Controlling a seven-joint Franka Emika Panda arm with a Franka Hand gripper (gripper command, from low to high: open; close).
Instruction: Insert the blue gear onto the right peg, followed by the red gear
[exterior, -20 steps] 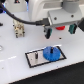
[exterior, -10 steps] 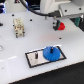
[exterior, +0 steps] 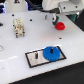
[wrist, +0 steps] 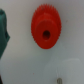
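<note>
The blue gear (exterior: 51, 52) lies flat on the right end of the grey black-bordered plate (exterior: 31, 61). It covers the spot of the right peg, whose tip shows in its centre hole. The twin pin (exterior: 36, 55) stands bare to its left. The red gear (exterior: 60, 25) sits on the white table further back on the exterior view's right. It fills the wrist view (wrist: 46, 26), seen from above with its centre hole showing. My gripper (exterior: 59, 18) hangs just above it, empty, with its fingers apart. One finger shows at the wrist view's left edge.
A small beige block-like object (exterior: 19, 26) stands at the back on the exterior view's left. A dark green gripper finger shows at the wrist view's edge. The white table's front edge (exterior: 30, 77) runs just below the plate.
My gripper had already let go of the blue gear on the plate, and is now over the red gear. The blue gear stays on the plate.
</note>
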